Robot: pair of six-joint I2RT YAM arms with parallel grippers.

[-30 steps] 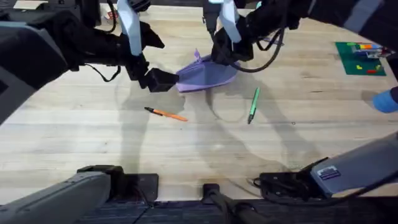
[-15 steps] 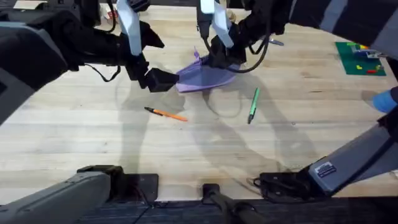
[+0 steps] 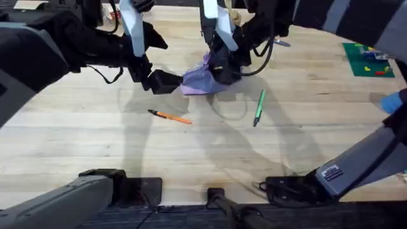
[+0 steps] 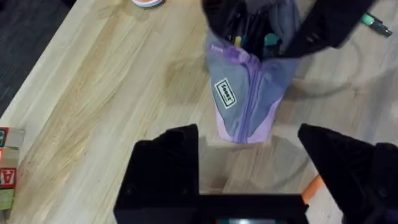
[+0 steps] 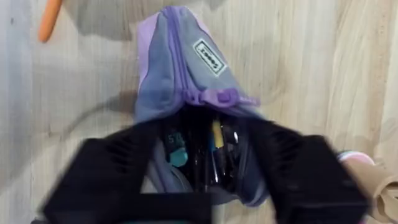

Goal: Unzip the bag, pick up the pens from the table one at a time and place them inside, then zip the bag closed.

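Note:
The lavender bag (image 3: 198,81) lies at the back middle of the table (image 3: 210,146). Its zipper (image 5: 217,96) is partly undone, and the open mouth shows several pens and other items inside. My right gripper (image 3: 222,65) is open, its fingers (image 5: 298,168) straddling that open end. At the bag's closed left end (image 4: 244,102) my left gripper (image 3: 166,81) stands open, the fabric just ahead of its fingers (image 4: 165,162). The orange pen (image 3: 170,116) lies in front of the bag to the left. The green pen (image 3: 259,106) lies to the right.
A green mat (image 3: 369,58) with small coloured pieces sits at the far right of the table. A blue object (image 3: 397,102) shows at the right edge. The front half of the wooden table is bare planks.
My right gripper has moved down and opened, and the bag's mouth is wider. The left gripper and both pens have stayed put.

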